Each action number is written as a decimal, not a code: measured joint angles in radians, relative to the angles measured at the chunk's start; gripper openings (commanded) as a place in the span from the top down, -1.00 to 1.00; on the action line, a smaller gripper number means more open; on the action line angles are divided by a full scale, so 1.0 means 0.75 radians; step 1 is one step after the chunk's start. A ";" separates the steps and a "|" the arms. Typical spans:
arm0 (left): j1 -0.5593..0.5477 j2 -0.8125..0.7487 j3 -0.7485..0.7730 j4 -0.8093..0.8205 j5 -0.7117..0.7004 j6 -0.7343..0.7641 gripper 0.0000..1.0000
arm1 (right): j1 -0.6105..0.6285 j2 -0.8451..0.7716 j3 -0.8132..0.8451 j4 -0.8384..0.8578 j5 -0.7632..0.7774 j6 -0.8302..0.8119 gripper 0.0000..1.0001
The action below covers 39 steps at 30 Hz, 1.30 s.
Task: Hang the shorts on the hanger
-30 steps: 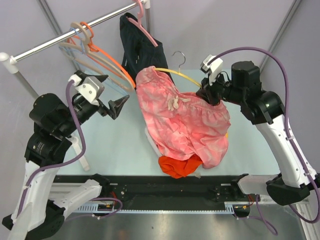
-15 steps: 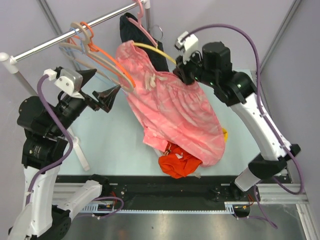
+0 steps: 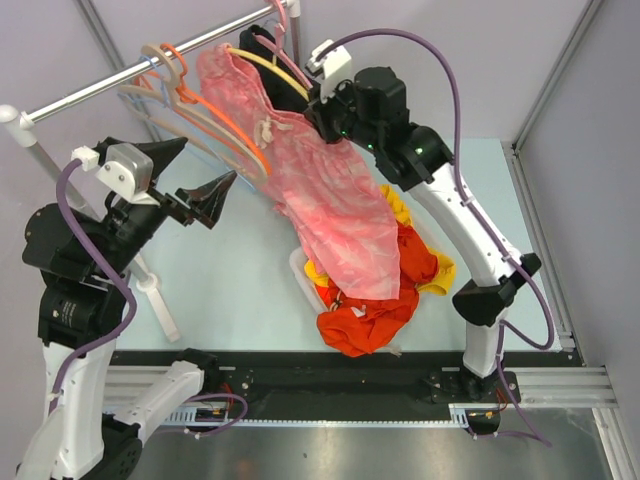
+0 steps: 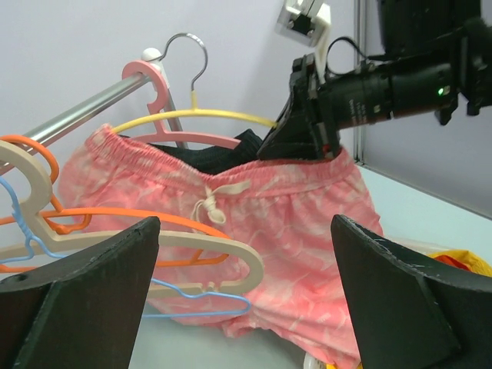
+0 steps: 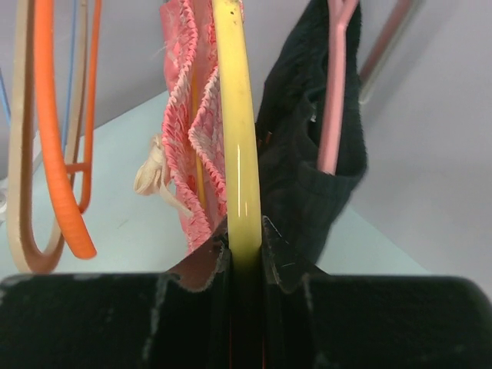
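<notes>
The pink shorts hang by their waistband from the yellow hanger, white drawstring facing left, legs trailing down over the basket. My right gripper is shut on the yellow hanger's right shoulder, with the shorts bunched just left of its jaws. The hanger is up beside the rail; whether its metal hook rests on the rail I cannot tell. My left gripper stands open to the left of the shorts, touching nothing.
A metal rail carries an orange hanger, a beige hanger, a thin blue hanger and a pink hanger with a black garment. A white basket holds orange-red and yellow clothes.
My right arm has carried the hanger and shorts up and to the left, from over the table to the rail. The left gripper has risen a little and stayed open.
</notes>
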<state>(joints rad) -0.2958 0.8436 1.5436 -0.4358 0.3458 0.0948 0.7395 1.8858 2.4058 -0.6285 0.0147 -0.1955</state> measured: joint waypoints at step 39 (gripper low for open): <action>0.002 -0.079 -0.102 0.006 -0.002 0.014 -0.94 | -0.018 0.561 0.233 0.698 -0.016 -0.129 1.00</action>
<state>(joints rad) -0.2943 0.7845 1.4673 -0.4313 0.3447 0.1055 0.7261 2.3062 2.5809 -0.1051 0.0025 -0.2920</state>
